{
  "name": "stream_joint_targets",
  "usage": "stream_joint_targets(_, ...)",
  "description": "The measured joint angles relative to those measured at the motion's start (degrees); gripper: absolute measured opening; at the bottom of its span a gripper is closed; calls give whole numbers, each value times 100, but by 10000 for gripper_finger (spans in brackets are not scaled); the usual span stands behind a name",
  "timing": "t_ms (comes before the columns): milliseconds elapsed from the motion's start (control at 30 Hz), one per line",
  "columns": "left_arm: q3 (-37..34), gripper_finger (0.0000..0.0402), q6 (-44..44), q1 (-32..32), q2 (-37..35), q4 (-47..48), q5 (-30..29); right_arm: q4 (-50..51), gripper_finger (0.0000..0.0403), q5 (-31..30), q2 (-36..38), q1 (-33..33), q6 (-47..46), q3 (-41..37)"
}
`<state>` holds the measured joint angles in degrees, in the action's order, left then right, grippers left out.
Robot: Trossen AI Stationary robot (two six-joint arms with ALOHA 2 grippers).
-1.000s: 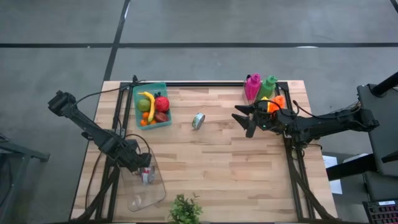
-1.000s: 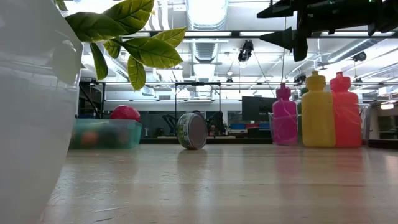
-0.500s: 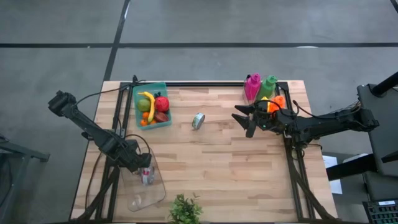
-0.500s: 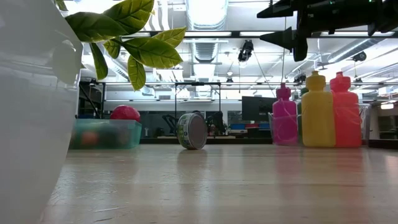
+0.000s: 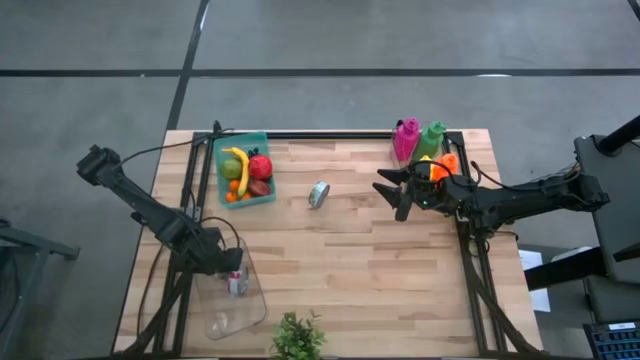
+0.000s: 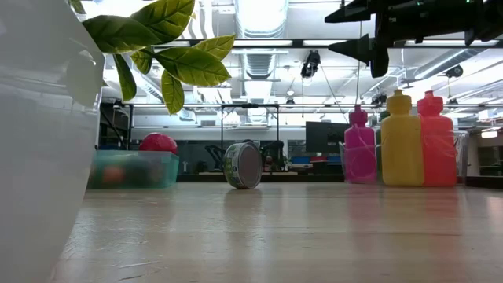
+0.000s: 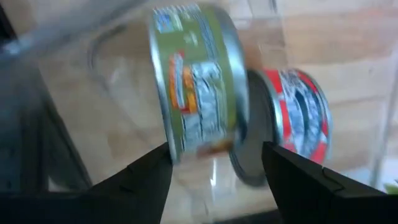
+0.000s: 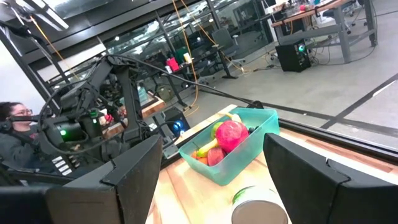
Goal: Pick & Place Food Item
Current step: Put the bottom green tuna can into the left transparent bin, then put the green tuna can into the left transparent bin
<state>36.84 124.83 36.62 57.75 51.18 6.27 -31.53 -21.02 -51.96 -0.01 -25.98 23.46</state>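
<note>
A wooden table (image 5: 360,270) is seen from above. A teal bin (image 5: 244,169) of fruit, with a banana (image 5: 238,160) and a red apple (image 5: 260,166), is set near the far left corner. A can (image 5: 319,193) is lying on its side near the middle. The left gripper (image 5: 228,265) is held over a clear container (image 5: 233,305) at the near left edge. The right gripper (image 5: 392,190) is held with fingers spread beside coloured bottles (image 5: 418,140). A small plant (image 5: 297,336) is placed at the near edge

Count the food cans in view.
3: a green-label can and a red-label can in the clear container under the left gripper; one can mid-table. Others may be hidden.
</note>
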Motion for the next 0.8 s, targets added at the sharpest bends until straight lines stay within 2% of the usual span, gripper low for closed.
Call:
stream_joint_targets(233,272,251,213,2,-406,47,121,0,276,-2,1,-2,2,-1)
stream_joint_targets(367,432,251,366,2,-546,48,-39,-2,276,-1,0,-1,2,1)
stream_joint_targets(600,566,242,-628,-13,-478,26,-1439,0,276,-2,-1,-2,1,0)
stream_joint_targets(800,606,222,-2123,-74,-245,-419,-2841,-2,276,-2,1,-1,0,-1)
